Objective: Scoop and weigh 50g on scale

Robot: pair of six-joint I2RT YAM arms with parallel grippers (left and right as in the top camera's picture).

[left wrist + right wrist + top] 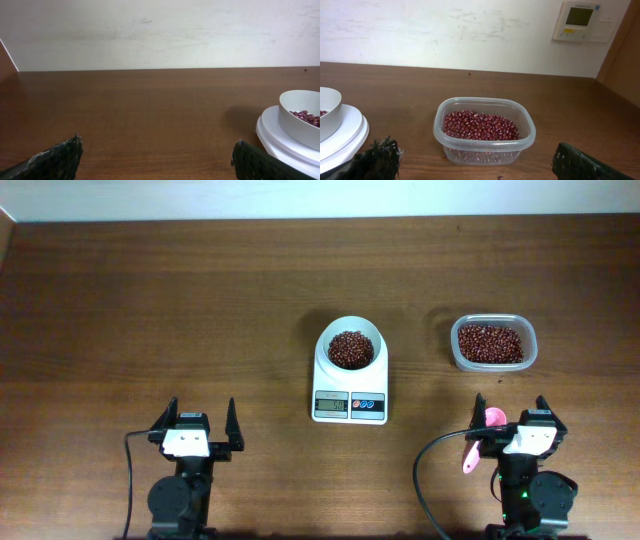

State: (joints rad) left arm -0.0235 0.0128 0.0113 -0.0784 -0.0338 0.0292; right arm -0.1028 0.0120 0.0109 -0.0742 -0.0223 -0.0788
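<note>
Red-brown beans (350, 349) sit in the bowl of the scale (350, 406) at mid-table (more fill the clear tub (530, 352) to its right). Both the left gripper (201, 412) and right gripper (510, 406) gape wide, empty; a pink scoop (472, 452) lies beside the right one.

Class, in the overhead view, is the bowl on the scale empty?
No, the bowl on the scale holds a heap of red-brown beans.

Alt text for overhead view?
A small white digital scale with dark red-brown beans in its round bowl sits centre frame, a clear rectangular plastic tub of more beans to its right. The left pincer and right pincer are open at the bottom edge, a pink plastic scoop beside the right one.
</note>
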